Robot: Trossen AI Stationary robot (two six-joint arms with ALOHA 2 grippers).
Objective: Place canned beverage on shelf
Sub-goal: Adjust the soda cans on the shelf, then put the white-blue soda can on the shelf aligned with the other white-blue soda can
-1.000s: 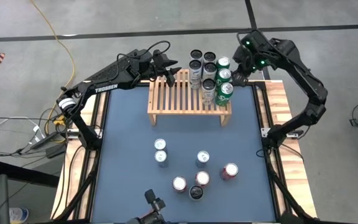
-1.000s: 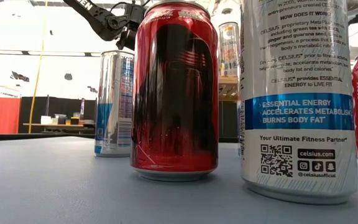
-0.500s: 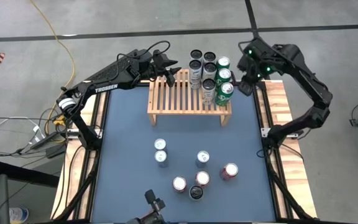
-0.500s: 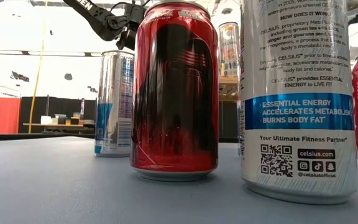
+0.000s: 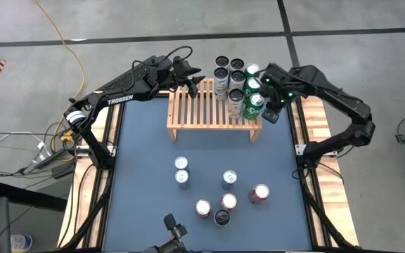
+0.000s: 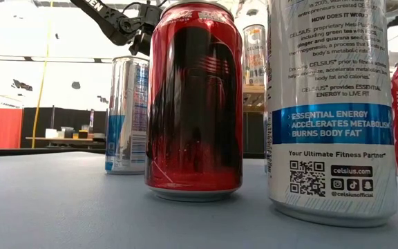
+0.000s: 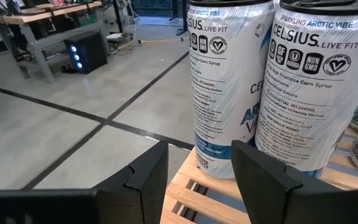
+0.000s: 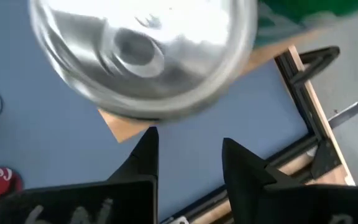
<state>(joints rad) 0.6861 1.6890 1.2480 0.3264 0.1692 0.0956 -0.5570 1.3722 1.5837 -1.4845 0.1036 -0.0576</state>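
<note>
The light-wood shelf [image 5: 206, 109] stands on short legs at the far middle of the blue table. Several cans stand on its right end, tall white ones [image 5: 222, 81] and green ones [image 5: 253, 86]. My left gripper [image 5: 193, 84] hovers open over the shelf's far left part, level, facing the white cans [image 7: 229, 87] with nothing between its fingers. My right gripper [image 5: 271, 112] hangs open just off the shelf's right end, pointing steeply down beside the nearest green can [image 5: 256, 102]. That can's silver top [image 8: 142, 50] shows beyond the right gripper's fingers [image 8: 143, 155].
Several loose cans stand on the near half of the table, among them a blue-silver pair [image 5: 181, 171], a red one [image 5: 260, 193] and a dark one [image 5: 221, 218]. In the low view a red can [image 6: 194, 104] and a white can [image 6: 330, 104] fill the foreground. Wooden rails [image 5: 322, 133] edge the table.
My right gripper has come down and toward the table's near edge, from beyond the far right corner to beside the shelf's right end, and has tipped further downward. Its fingers keep the same gap. The cans and shelf have not moved.
</note>
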